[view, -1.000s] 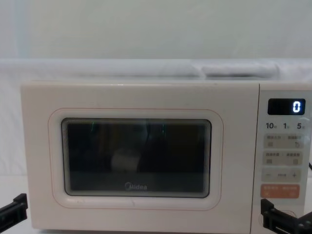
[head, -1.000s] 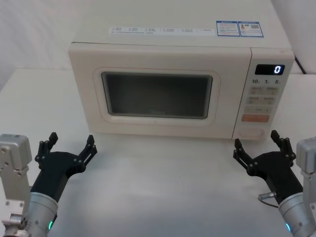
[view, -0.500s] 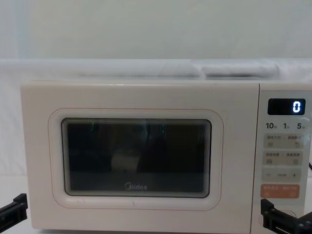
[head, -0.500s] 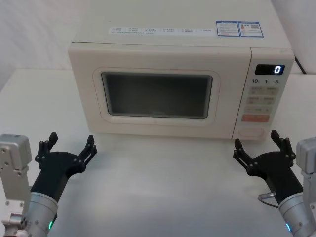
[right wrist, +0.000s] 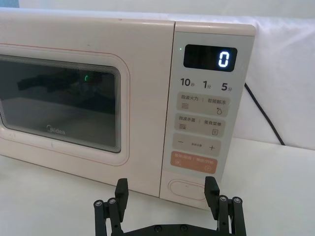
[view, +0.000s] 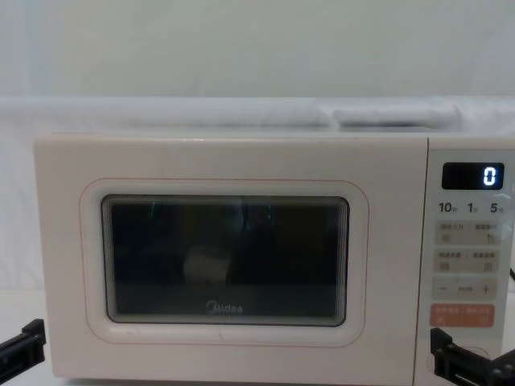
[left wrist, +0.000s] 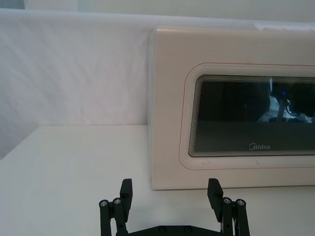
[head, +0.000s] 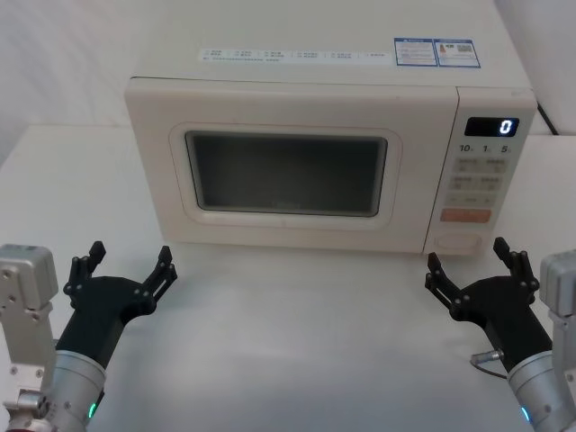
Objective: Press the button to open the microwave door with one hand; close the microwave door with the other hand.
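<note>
1. The button (right wrist: 188, 187) sits at the foot of the keypad panel (right wrist: 205, 105), under the orange key (right wrist: 193, 162).
2. The microwave door (head: 286, 171) is shut flush.
3. The right gripper (head: 475, 266), fingers spread, hovers before the button.
4. The left gripper (head: 126, 268), likewise spread, waits over the table (head: 297, 342).

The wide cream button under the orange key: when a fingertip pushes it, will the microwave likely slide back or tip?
Probably neither. The microwave looks broad, boxy and flat on the table. The button sits low, so tipping leverage seems slight. The right gripper waits open before it.
</note>
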